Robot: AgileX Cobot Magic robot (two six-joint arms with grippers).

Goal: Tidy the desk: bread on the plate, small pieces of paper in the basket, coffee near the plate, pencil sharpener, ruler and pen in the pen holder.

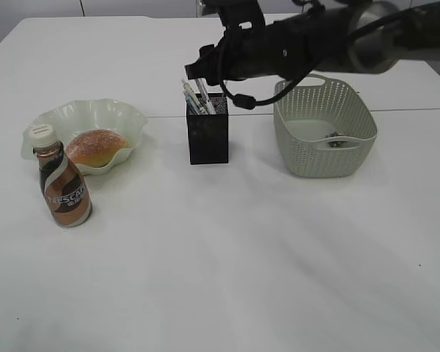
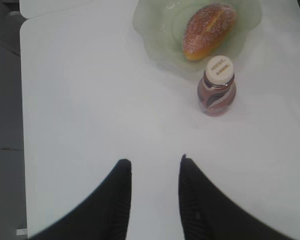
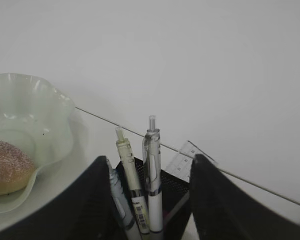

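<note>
Three pens point(image 3: 152, 185) upright in pen holder point(image 1: 207, 129), tips seemingly down, right hand point(image 3: 150, 200) spread around them

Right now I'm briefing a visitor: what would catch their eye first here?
Probably the right arm's open right gripper hanging over the black pen holder, which stands mid-table with pens and a ruler sticking out. Next, at left, the sugared bread on the plate, with the coffee bottle beside it.

white table point(image 1: 227, 279) with a seam line.
</note>
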